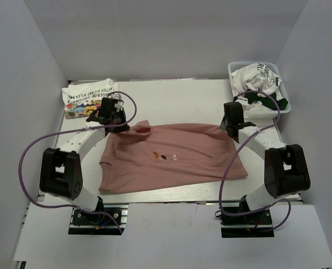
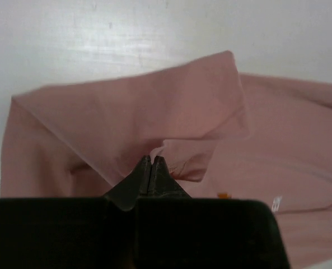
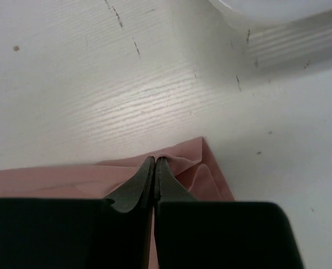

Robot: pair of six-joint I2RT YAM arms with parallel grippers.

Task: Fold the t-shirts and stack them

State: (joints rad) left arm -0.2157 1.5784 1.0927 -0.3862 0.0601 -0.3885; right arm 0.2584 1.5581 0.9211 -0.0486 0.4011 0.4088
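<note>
Pinching the pink tee point(image 1: 171, 157) at its far corners for the first fold, my left gripper point(image 2: 152, 167) and right gripper point(image 3: 155, 166) both clamped on cloth; next calls for an even pull toward me

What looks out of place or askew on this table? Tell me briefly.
The pink shirt lies crooked on the table, and its far-left corner is flopped over where the left tool pinches it. In the basket, a white shirt and a dark green shirt are heaped loosely. Nothing looks damaged.
</note>
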